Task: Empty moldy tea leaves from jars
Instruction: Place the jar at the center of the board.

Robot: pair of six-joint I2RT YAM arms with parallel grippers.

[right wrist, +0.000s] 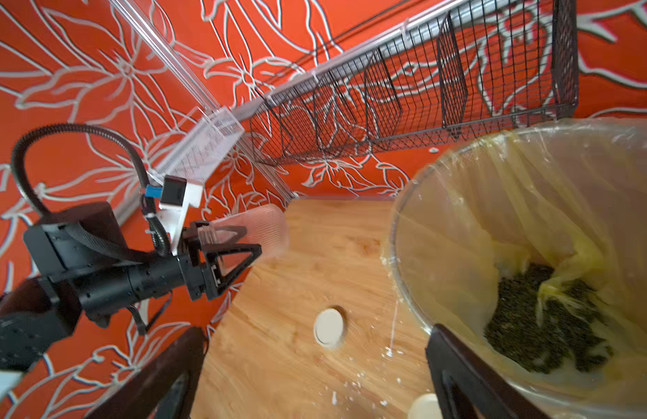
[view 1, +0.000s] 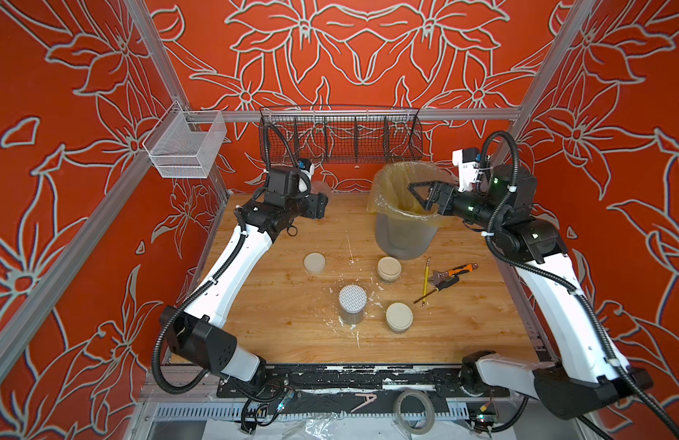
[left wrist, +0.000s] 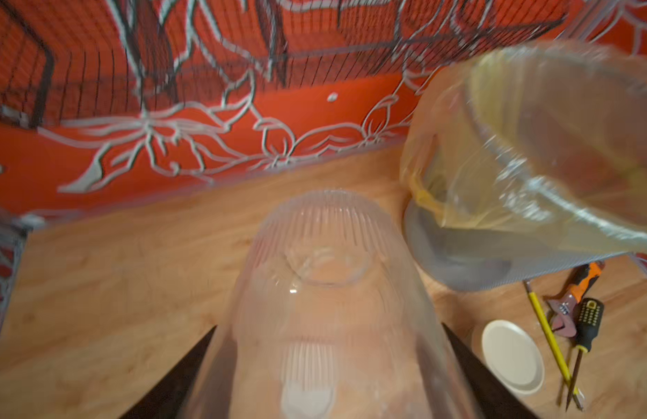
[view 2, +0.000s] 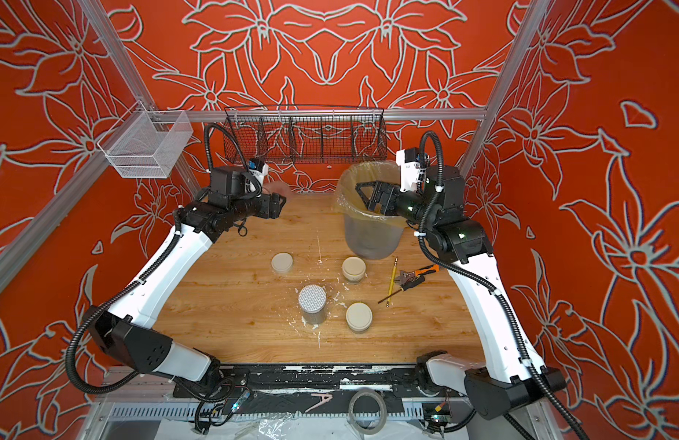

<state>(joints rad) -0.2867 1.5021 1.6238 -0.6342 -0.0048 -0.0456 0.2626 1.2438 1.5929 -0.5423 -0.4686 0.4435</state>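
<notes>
My left gripper (left wrist: 329,326) is shut on a clear ribbed jar (left wrist: 333,275), lidless and with nothing in it, held above the table's back left (view 1: 321,189). The right wrist view shows that same jar (right wrist: 258,232). My right gripper (view 1: 420,198) stands open, nothing in it, over the rim of the lined grey bin (view 1: 404,238). Dark tea leaves (right wrist: 543,326) lie in the bin's yellowish liner. On the table stand a tall jar with a dotted white lid (view 1: 352,301) and two squat cream-lidded jars (view 1: 389,268) (view 1: 399,316). A cream lid (view 1: 314,262) lies left of them.
A yellow pencil (view 1: 426,280), an orange-handled tool (view 1: 454,271) and a screwdriver (view 1: 441,286) lie right of the jars. White specks dot the wooden table (view 1: 284,327). A black wire basket (view 1: 341,137) hangs on the back rail and a white mesh basket (view 1: 185,150) on the left rail.
</notes>
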